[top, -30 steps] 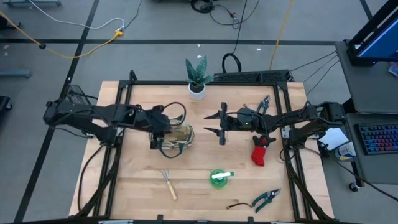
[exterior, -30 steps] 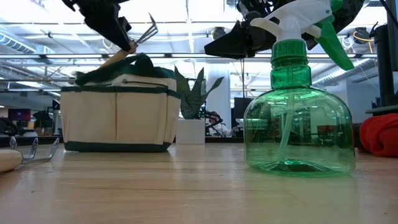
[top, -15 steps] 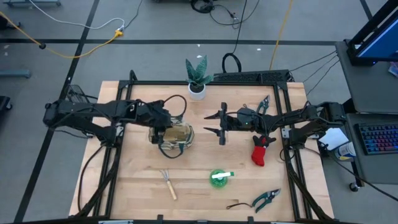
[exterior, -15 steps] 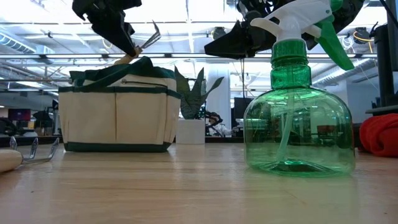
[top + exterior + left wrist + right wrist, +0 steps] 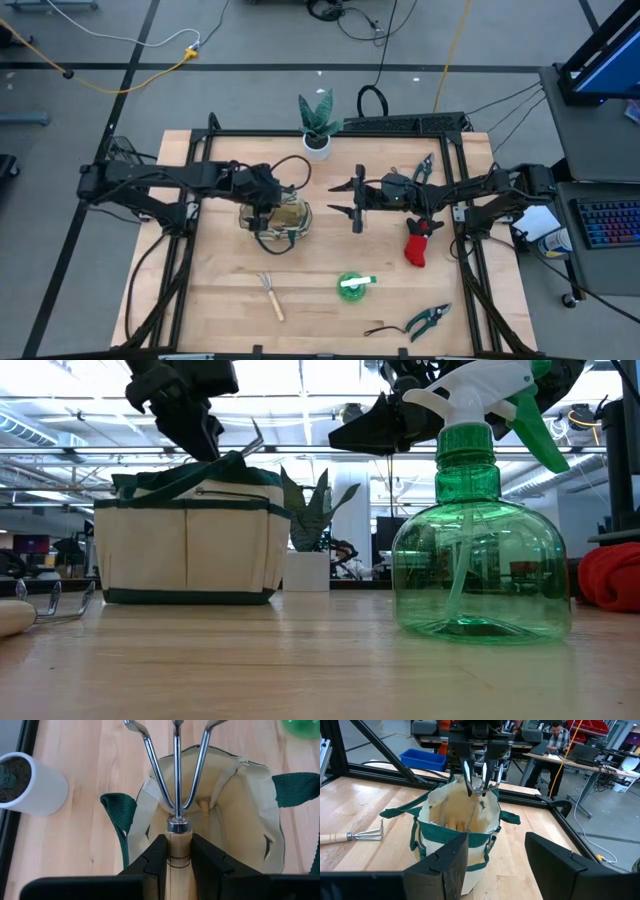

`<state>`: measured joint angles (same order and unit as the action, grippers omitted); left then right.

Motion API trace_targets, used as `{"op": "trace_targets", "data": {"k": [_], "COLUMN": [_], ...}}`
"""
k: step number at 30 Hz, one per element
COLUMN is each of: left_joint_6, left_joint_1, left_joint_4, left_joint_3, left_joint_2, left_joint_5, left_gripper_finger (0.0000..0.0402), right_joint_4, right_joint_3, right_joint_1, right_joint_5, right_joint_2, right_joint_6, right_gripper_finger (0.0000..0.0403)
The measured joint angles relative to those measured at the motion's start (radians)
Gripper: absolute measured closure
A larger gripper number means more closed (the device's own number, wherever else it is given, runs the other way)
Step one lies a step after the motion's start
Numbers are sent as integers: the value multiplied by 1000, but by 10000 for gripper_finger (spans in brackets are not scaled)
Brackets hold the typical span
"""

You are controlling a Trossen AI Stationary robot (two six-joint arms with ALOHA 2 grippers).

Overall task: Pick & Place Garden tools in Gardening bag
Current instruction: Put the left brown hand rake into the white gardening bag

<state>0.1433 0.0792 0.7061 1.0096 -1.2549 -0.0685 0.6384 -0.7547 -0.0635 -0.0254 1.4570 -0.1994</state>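
— Which step is this?
— Placing. The left gripper (image 5: 178, 857) pinches a wooden-handled mini rake (image 5: 176, 785) by its handle, tines out over the open gardening bag (image 5: 283, 215).
— Next?
— Probably lower it into the mouth and release — the green loop handles (image 5: 118, 810) could snag it.
— The other arm?
— The right gripper (image 5: 495, 855) waits beside the bag, fingers spread, empty. A second rake (image 5: 270, 293), spray bottle (image 5: 352, 284), shears (image 5: 428, 320) and glove (image 5: 419, 243) remain on the table (image 5: 220, 310).
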Motion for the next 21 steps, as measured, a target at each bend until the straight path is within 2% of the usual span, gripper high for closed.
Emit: {"op": "trace_targets", "data": {"k": [21], "left_joint_6": [-29], "left_joint_1": [0], "left_joint_4": [53], "left_joint_3": [0], "left_joint_2": [-3], "left_joint_5": [0], "left_gripper_finger": [330], "right_joint_4": [0], "right_joint_3": [0], "right_joint_1": [0], "right_joint_5": [0], "right_joint_2": [0], "right_joint_6": [-3], "right_gripper_finger": [209]}}
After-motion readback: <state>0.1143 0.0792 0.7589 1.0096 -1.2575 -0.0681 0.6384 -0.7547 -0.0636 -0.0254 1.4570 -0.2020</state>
